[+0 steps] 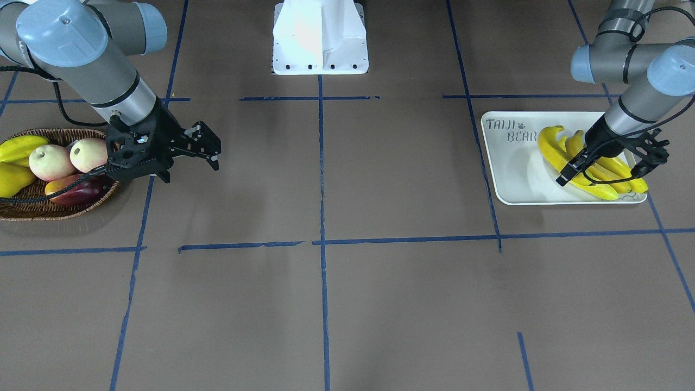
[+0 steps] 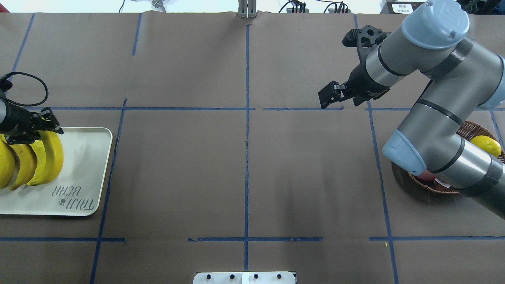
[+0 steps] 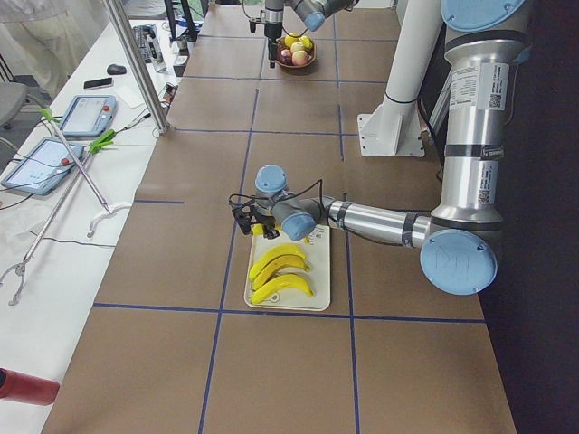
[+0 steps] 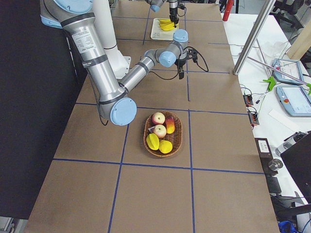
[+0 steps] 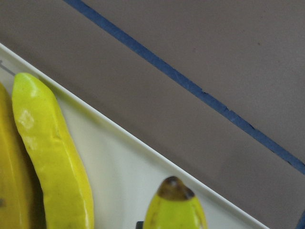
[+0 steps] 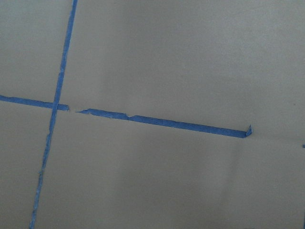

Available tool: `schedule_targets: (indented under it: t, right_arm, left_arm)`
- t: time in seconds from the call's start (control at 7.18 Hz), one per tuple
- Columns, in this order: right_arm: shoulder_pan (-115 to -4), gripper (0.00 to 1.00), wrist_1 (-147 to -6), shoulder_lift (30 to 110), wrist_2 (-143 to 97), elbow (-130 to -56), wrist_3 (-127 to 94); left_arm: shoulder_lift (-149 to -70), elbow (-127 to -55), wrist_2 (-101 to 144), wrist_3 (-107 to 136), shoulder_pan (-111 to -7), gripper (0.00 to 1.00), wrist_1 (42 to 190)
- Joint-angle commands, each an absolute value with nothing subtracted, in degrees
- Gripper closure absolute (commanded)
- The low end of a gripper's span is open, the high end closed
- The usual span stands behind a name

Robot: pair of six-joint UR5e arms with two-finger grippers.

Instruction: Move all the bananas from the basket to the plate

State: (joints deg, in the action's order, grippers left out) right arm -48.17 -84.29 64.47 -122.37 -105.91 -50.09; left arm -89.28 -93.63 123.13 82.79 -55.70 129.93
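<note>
On the plate (image 1: 516, 174), bananas (image 1: 551, 152) (image 1: 604, 175) lie under the left end effector, jaws letting go of one; right end effector (image 1: 190, 169) wide, beside basket (image 1: 32, 212).

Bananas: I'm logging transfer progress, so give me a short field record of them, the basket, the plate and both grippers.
bananas: one being let go by the left gripper, the others lying side by side on the plate
basket: holds only other fruit, no banana
left gripper: letting go of a banana, low over the others
right gripper: open, empty, over bare table beside the basket
task state: looks almost complete
</note>
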Motion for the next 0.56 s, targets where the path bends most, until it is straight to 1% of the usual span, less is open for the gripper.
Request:
schedule_targets:
  t: [0.0, 0.14, 0.28, 0.42]
  right_arm:
    - [-48.2, 0.0, -84.3, 64.5, -122.3, -106.2, -50.3]
    - [-48.3, 0.0, -84.5, 64.6, -122.3, -106.2, -50.2]
    - [-48.6, 0.0, -84.5, 64.9, -122.5, -106.2, -50.0]
    - [-49.6, 0.0, -85.2, 65.7, -122.6, -106.2, -49.6]
  left_arm:
    - [-88.4, -94.6, 124.1, 78.9, -57.4, 0.0, 130.0]
    - [-88.4, -94.7, 129.2, 75.3, -61.3, 0.0, 129.9]
    - [-88.5, -94.7, 135.4, 69.8, -67.6, 0.0, 129.7]
    - [-86.7, -95.5, 137.4, 57.1, -71.4, 0.0, 129.6]
